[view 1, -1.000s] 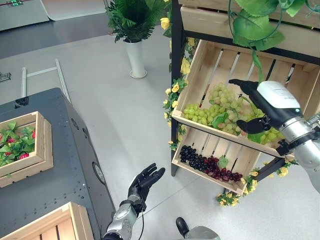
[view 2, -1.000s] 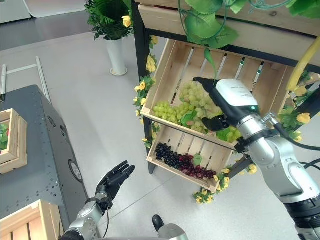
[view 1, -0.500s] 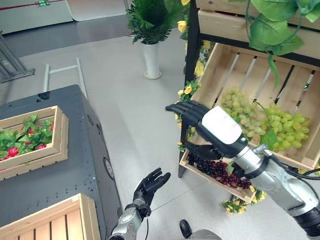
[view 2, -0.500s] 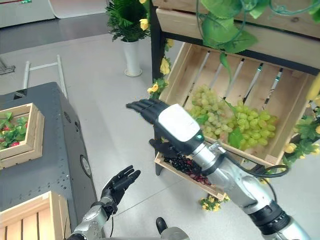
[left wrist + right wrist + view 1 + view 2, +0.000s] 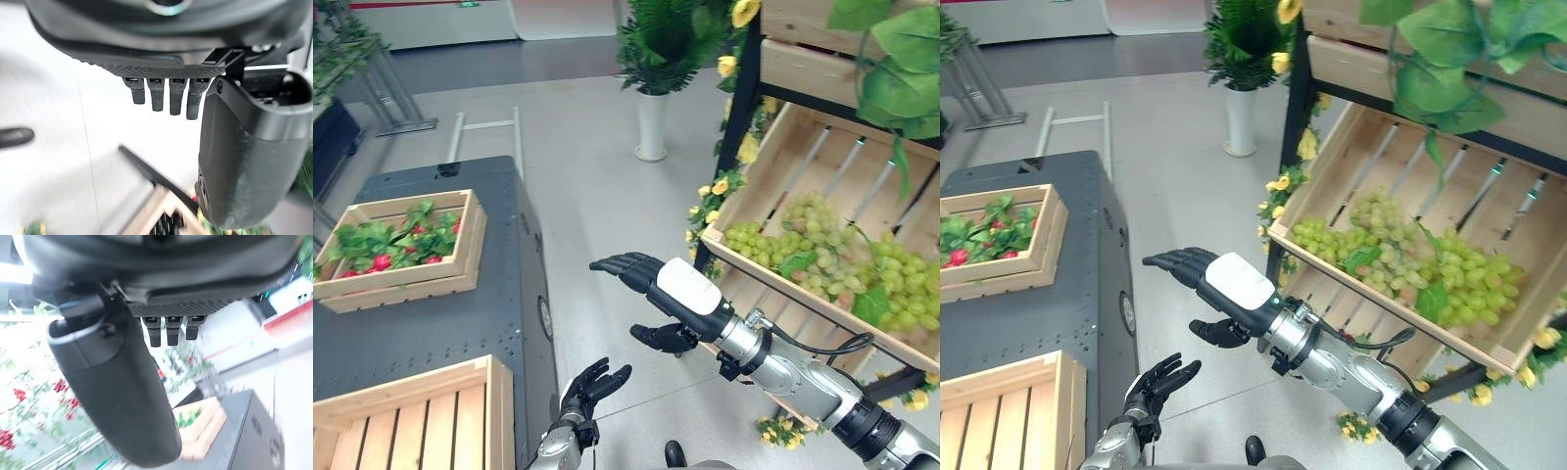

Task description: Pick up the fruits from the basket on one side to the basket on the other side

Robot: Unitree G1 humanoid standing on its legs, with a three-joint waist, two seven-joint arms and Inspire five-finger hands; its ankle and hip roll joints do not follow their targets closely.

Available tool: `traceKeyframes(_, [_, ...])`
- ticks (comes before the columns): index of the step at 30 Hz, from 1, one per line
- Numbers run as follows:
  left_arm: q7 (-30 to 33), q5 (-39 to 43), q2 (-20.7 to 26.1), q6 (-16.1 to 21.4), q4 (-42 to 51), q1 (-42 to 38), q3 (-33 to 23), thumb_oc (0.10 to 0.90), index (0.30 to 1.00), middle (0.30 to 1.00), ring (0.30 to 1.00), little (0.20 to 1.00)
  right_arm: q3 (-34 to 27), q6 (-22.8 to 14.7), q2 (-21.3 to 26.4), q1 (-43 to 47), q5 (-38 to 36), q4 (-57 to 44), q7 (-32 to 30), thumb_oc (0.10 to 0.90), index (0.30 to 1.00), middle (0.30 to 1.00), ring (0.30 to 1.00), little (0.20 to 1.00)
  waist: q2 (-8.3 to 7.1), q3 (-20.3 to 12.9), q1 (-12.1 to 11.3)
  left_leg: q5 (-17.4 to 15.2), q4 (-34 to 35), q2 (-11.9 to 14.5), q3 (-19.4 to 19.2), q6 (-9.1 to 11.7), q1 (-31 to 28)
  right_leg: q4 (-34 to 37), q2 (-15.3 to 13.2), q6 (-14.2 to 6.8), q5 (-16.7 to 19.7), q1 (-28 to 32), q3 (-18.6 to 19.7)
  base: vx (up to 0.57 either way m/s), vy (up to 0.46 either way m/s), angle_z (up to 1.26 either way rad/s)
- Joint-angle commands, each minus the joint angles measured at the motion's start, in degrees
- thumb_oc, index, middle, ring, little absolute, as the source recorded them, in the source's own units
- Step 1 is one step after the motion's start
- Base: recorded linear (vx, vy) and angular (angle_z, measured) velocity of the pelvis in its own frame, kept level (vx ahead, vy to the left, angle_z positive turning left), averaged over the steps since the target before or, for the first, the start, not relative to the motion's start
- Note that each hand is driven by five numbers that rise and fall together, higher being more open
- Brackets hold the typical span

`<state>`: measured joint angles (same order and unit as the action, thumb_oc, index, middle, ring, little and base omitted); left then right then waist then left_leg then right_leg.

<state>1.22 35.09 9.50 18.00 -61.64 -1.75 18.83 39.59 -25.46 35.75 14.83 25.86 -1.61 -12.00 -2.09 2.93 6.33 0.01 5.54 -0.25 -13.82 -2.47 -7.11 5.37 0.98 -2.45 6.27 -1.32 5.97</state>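
At the far left, a wooden crate (image 5: 406, 255) full of green leaves and red fruit (image 5: 380, 261) sits on a dark grey cabinet (image 5: 440, 323). Nearer the camera, at the cabinet's front, stands a second crate (image 5: 421, 421) with bare slats inside.

Just past the cabinet's front corner the left hand (image 5: 590, 384) hangs low over the grey floor (image 5: 587, 196), fingers straight and spread, holding nothing. Its own wrist view shows the same: the fingers (image 5: 163, 97) in a straight row, the thumb standing off beside them.

In the middle of the scene the right hand (image 5: 677, 294) is held out in the air between cabinet and shelf, palm down, fingers stretched flat toward the cabinet and the thumb hanging below. It is wide open and empty.

Behind, a potted plant (image 5: 656, 59) in a white vase stands on the floor. At the right is a black-framed shelf (image 5: 729, 166) trimmed with yellow flowers and big leaves. Its tilted upper crate (image 5: 783, 137) holds green grapes (image 5: 822, 245) heaped along the lower edge. The grapes lie well apart from the right hand.
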Motion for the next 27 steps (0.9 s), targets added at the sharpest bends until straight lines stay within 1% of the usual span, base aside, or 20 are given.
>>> traceKeyframes(1, [1.32,-5.35,-0.14,3.62,-2.38,-3.76,-0.41,0.8,0.9,0.9,0.9,0.9,-0.47,-1.29,-5.68,3.63,-9.54,6.03,-0.3,0.8,0.9,0.9,0.9,0.9,0.0,-2.88,-2.56,-4.49,-0.54,-2.6,4.63,-1.42,1.17,-0.37,-1.08,-1.5,-2.3,2.11,-4.26,0.02,-0.073,0.23])
traceKeyframes(2, [1.3,-5.7,-0.1,3.45,-2.5,-3.7,-0.45,0.8,0.9,0.9,0.9,0.9,-0.16,-1.1,-6.0,3.48,-9.74,6.94,-0.31,0.8,0.9,0.9,0.9,0.9,-0.02,-2.89,-2.65,-4.45,-0.54,-2.6,4.74,-1.4,1.2,-0.37,-1.13,-1.49,-2.34,2.15,-4.47,0.02,-0.083,0.17])
traceKeyframes(4, [1.31,-8.24,0.1,1.72,-3.34,-3.07,-0.44,0.8,0.9,0.9,0.9,0.9,1.44,0.94,-7.76,1.93,-10.13,12.62,0.44,0.8,0.9,0.9,0.9,0.9,-0.05,-2.93,-3.44,-4.27,-0.54,-2.58,5.49,-1.23,1.4,-0.37,-1.39,-1.41,-2.59,2.32,-5.68,0.02,-0.067,0.15])
traceKeyframes(5, [1.37,-8.63,0.15,1.21,-3.52,-2.92,-0.41,0.8,0.9,0.9,0.9,0.9,1.68,1.29,-8.11,1.52,-10.0,14.14,0.84,0.8,0.9,0.9,0.9,0.9,-0.04,-2.93,-3.61,-4.25,-0.54,-2.57,5.65,-1.19,1.44,-0.37,-1.44,-1.4,-2.66,2.36,-5.92,0.02,-0.066,0.17])
traceKeyframes(6, [1.65,-9.57,0.27,0.29,-3.91,-2.64,-0.32,0.8,0.9,0.9,0.9,0.9,2.44,1.95,-8.98,0.79,-10.54,18.1,1.84,0.8,0.9,0.9,0.9,0.9,0.0,-2.89,-4.02,-4.19,-0.54,-2.55,5.97,-1.16,1.55,-0.37,-1.55,-1.33,-2.79,2.45,-6.45,0.02,-0.067,0.15])
traceKeyframes(7, [2.38,-10.76,0.41,-0.66,-4.49,-2.35,-0.36,0.8,0.9,0.9,0.9,0.9,3.09,3.55,-9.98,0.07,-10.94,22.36,2.78,0.8,0.9,0.9,0.9,0.9,0.0,-2.89,-4.45,-4.1,-0.54,-2.51,6.31,-1.13,1.68,-0.37,-1.66,-1.26,-2.95,2.56,-7.0,0.02,-0.073,0.2])
traceKeyframes(9, [3.04,-11.8,0.49,-1.58,-5.44,-1.97,-0.83,0.8,0.9,0.9,0.9,0.9,2.9,4.36,-11.39,-0.98,-12.21,28.15,4.17,0.8,0.9,0.9,0.9,0.9,0.06,-2.86,-5.06,-4.02,-0.54,-2.47,6.76,-1.14,1.82,-0.37,-1.74,-1.13,-3.16,2.69,-7.62,0.02,-0.06,0.16])
traceKeyframes(10, [3.76,-12.34,0.6,-2.0,-6.18,-1.74,-1.28,0.8,0.9,0.9,0.9,0.9,2.45,5.4,-12.42,-1.76,-13.97,31.83,5.24,0.8,0.9,0.9,0.9,0.9,0.08,-2.84,-5.37,-3.94,-0.54,-2.46,7.1,-1.19,1.88,-0.37,-1.74,-0.98,-3.29,2.82,-8.01,0.03,-0.062,0.18])
traceKeyframes(11, [4.26,-12.99,0.66,-2.14,-6.78,-1.52,-1.7,0.8,0.9,0.9,0.9,0.9,1.75,6.04,-13.45,-2.66,-15.99,34.96,6.04,0.8,0.9,0.9,0.9,0.9,0.11,-2.79,-5.63,-3.86,-0.54,-2.45,7.38,-1.2,1.89,-0.37,-1.74,-0.85,-3.4,2.99,-8.31,0.05,-0.067,0.28])
traceKeyframes(12, [4.28,-13.75,0.63,-2.08,-7.31,-1.28,-1.88,0.8,0.9,0.9,0.9,0.9,0.97,6.34,-14.52,-3.49,-16.17,38.15,6.02,0.8,0.9,0.9,0.9,0.9,0.15,-2.75,-5.85,-3.76,-0.54,-2.43,7.65,-1.2,1.89,-0.37,-1.73,-0.75,-3.48,3.16,-8.59,0.05,-0.056,0.23])
traceKeyframes(15, [4.82,-16.86,0.11,-1.42,-8.12,-0.52,-1.43,0.8,0.9,0.9,0.9,0.9,-0.97,7.18,-16.5,-5.07,-17.47,42.77,5.97,0.8,0.9,0.9,0.9,0.9,0.32,-2.64,-6.09,-3.65,-0.54,-2.31,8.05,-1.24,1.93,-0.37,-1.72,-0.51,-3.67,3.43,-9.02,0.04,-0.051,0.13])
traceKeyframes(17, [4.52,-21.03,0.52,0.2,-7.8,0.78,0.36,0.8,0.9,0.9,0.9,0.9,-3.94,7.02,-17.73,-7.24,-18.46,46.31,7.11,0.8,0.9,0.9,0.9,0.9,0.63,-2.4,-6.06,-3.38,-0.54,-2.21,9.01,-1.1,2.25,-0.37,-1.63,-0.35,-3.97,3.56,-9.49,0.03,-0.064,0.21])
traceKeyframes(19, [3.52,-21.83,0.91,0.97,-7.07,1.23,1.53,0.8,0.9,0.9,0.9,0.9,-4.98,8.03,-17.81,-8.38,-19.61,47.67,8.23,0.8,0.9,0.9,0.9,0.9,0.87,-2.23,-5.8,-3.25,-0.54,-2.24,9.47,-1.12,2.6,-0.37,-1.47,-0.29,-4.04,3.38,-9.43,-0.01,-0.035,0.13])
traceKeyframes(21, [2.57,-22.0,1.44,0.7,-6.62,1.01,2.87,0.8,0.9,0.9,0.9,0.9,-6.48,7.49,-17.94,-9.59,-21.51,52.13,10.17,0.8,0.9,0.9,0.9,0.9,1.24,-2.1,-5.61,-3.05,-0.54,-2.27,9.92,-1.06,2.92,-0.37,-1.44,-0.27,-4.17,3.26,-9.66,-0.03,-0.018,0.1])
traceKeyframes(22, [2.19,-21.85,1.62,0.53,-6.82,0.72,3.35,0.8,0.9,0.9,0.9,0.9,-7.21,6.47,-18.25,-9.71,-21.22,55.05,10.63,0.8,0.9,0.9,0.9,0.9,1.41,-2.06,-5.57,-2.99,-0.54,-2.29,10.02,-1.04,3.0,-0.37,-1.39,-0.26,-4.21,3.27,-9.69,-0.02,-0.002,0.1])
traceKeyframes(24, [3.03,-22.77,1.53,-0.08,-7.7,0.18,4.18,0.8,0.9,0.9,0.9,0.9,-7.95,6.62,-19.04,-9.83,-21.58,60.65,11.71,0.8,0.9,0.9,0.9,0.9,1.58,-1.94,-5.58,-2.95,-0.54,-2.31,10.25,-1.07,3.08,-0.37,-1.35,-0.19,-4.35,3.42,-9.83,-0.04,-0.002,0.09])
traceKeyframes(26, [6.02,-25.94,0.82,-0.97,-9.42,-0.8,5.23,0.8,0.9,0.9,0.9,0.9,-10.1,12.19,-21.37,-10.05,-25.81,68.15,13.25,0.8,0.9,0.9,0.9,0.9,1.71,-1.97,-5.73,-2.91,-0.54,-2.34,10.77,-1.09,2.89,-0.37,-1.14,0.14,-4.65,3.94,-9.99,-0.04,-0.001,0.11])
traceKeyframes(27, [6.48,-26.45,0.62,-1.07,-9.69,-0.91,5.33,0.8,0.9,0.9,0.9,0.9,-10.61,12.8,-21.74,-10.11,-26.22,69.31,13.32,0.8,0.9,0.9,0.9,0.9,1.72,-1.97,-5.73,-2.89,-0.54,-2.33,10.82,-1.1,2.79,-0.37,-1.08,0.21,-4.67,4.08,-9.99,-0.01,0.001,0.11])
